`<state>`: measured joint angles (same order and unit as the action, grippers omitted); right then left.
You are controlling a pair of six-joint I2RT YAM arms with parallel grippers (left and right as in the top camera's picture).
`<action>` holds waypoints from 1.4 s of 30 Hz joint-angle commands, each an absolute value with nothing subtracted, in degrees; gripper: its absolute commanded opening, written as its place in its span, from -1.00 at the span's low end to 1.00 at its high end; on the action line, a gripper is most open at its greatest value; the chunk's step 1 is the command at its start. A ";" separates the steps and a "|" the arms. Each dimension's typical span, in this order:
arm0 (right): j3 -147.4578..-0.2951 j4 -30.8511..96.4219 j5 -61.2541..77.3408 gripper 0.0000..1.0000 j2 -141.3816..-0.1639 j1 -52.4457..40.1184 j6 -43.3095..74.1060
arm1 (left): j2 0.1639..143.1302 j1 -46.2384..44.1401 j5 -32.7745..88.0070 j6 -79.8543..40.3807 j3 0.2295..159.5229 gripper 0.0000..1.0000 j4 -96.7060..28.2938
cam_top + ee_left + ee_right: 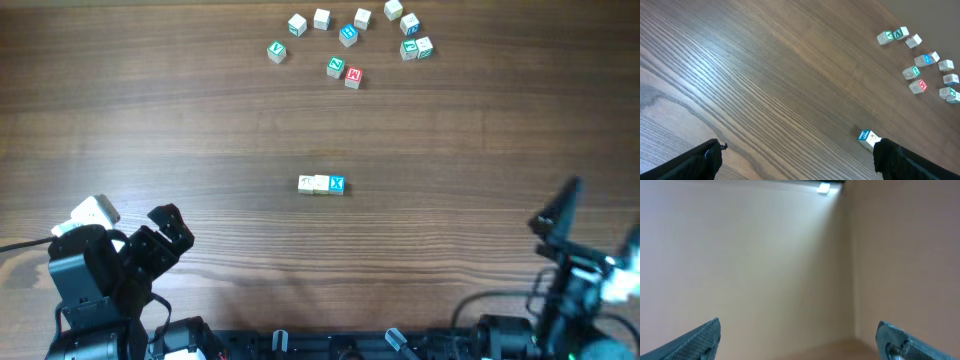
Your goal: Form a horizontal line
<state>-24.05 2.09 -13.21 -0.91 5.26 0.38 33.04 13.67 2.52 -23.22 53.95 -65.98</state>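
- Left gripper (pixel 168 228) is seen at about 8 o'clock in the overhead view, held above the wooden table (pixel 200 130). In the left wrist view its two dark fingers (pixel 695 162) are spread wide apart and nothing is held between them.
- Right gripper (pixel 562 208) is seen at about 4 o'clock in the overhead view, with its tip pointed away from the table. In the right wrist view its fingers (pixel 697 340) are spread wide against a plain beige wall (pixel 765 255), and nothing is held.
- A row of three cubes (pixel 321 183) is laid near the middle of the table, running from 9 o'clock to 3 o'clock, with each cube touching the next.
- Two pale-topped cubes (pixel 306 183) fill the 9 o'clock end and the middle of the row. The cube with a blue X (pixel 336 184) is set at the 3 o'clock end.
- In the left wrist view, the pale-topped cube at the row's 9 o'clock end is seen just beside one finger. Most of the rest of the row is hidden behind that finger.
- Both grippers are kept well apart from the row.
- Scattered cubes (pixel 321 18) are grouped at 12 o'clock, near the far edge, well apart from the row.
- In that group, a red-lettered cube (pixel 352 75) is placed nearest the row, just beside a green-lettered cube (pixel 335 67).
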 commanded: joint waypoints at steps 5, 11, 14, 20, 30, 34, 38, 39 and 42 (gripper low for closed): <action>-8.75 -6.98 -5.89 1.00 -0.23 8.34 13.80 | 33.06 14.00 3.18 -23.16 54.26 1.00 -65.71; -0.91 -7.03 -5.91 1.00 -0.19 8.34 19.68 | 33.06 14.00 3.18 -23.16 54.26 1.00 -65.71; -0.30 -3.16 -6.11 0.99 -0.19 8.34 19.46 | 33.06 14.00 3.18 -23.16 54.26 1.00 -65.71; -0.30 -0.75 -4.75 1.00 -0.19 8.32 11.31 | 33.06 14.00 3.18 -23.16 54.26 1.00 -65.71; -0.30 -0.80 -4.58 0.99 -0.27 8.34 10.57 | 33.06 14.00 3.18 -23.16 54.26 1.00 -65.71; -0.30 -0.80 -4.58 1.00 -0.27 8.34 10.55 | 33.06 14.00 3.18 -23.16 54.26 1.00 -65.71; -0.30 -0.80 -4.58 0.99 -0.27 8.34 10.57 | 33.06 14.00 3.18 -23.16 54.26 1.00 -65.71; -0.30 -0.80 -4.60 0.99 -0.27 8.34 10.57 | 33.06 14.00 3.18 -23.14 54.26 1.00 -65.71; -0.30 -0.80 -4.58 0.99 -0.27 8.34 10.57 | 33.04 13.96 0.58 -22.76 54.26 1.00 -67.92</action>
<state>-0.38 -0.67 -5.52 -0.89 8.08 11.62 33.04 13.67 2.28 -23.22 53.95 -66.57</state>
